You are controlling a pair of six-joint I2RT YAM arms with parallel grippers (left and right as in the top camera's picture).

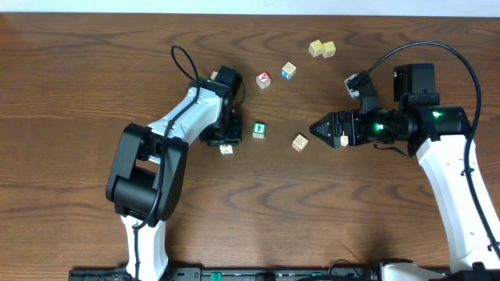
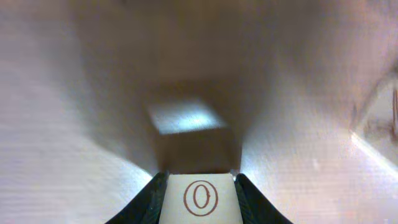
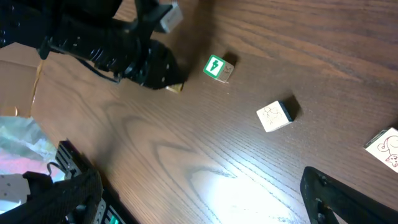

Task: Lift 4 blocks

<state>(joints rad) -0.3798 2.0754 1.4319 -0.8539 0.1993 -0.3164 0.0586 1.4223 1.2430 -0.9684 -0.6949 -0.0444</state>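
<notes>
My left gripper is shut on one cream block. In the left wrist view that block shows a red ringed O and sits tight between the two dark fingers, with a blurred dark square patch on the wood past it. A green-letter block lies just right of it on the table. A block with a red-black picture lies further right. Another cream block sits beside my right gripper, which is open and holds nothing. The right wrist view shows the green-letter block, the picture block and the near block.
A red-faced cube and a blue-faced cube lie behind the middle of the brown wooden table. Two pale yellow cubes sit together further back right. The left arm's black cable loops over the wood.
</notes>
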